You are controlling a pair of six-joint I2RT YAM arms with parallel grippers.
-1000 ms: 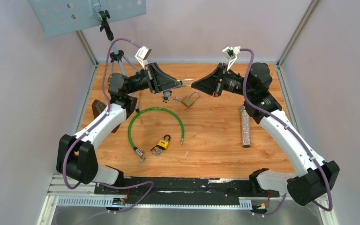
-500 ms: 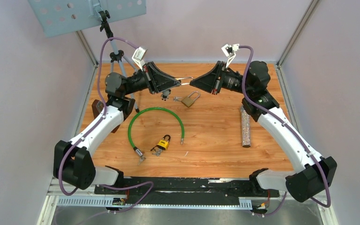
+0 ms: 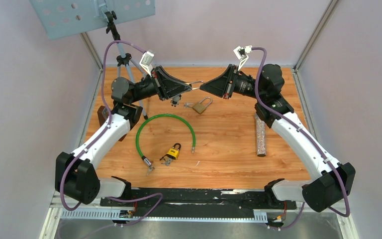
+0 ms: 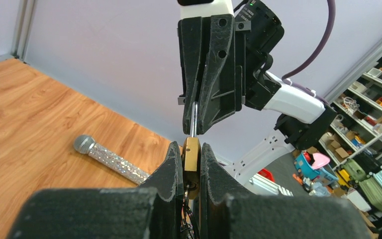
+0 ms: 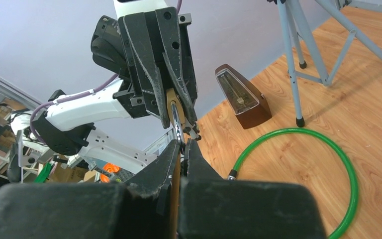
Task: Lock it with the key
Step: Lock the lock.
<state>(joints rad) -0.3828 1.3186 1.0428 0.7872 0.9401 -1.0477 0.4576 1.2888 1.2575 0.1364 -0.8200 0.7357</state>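
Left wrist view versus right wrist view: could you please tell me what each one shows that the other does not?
Only the left wrist view shows the microphone lying on the table and the right gripper head-on. Only the right wrist view shows the metronome, tripod, green cable and the left gripper head-on. Both show the padlock clamped in the left gripper, its shackle pinched by the shut right gripper.
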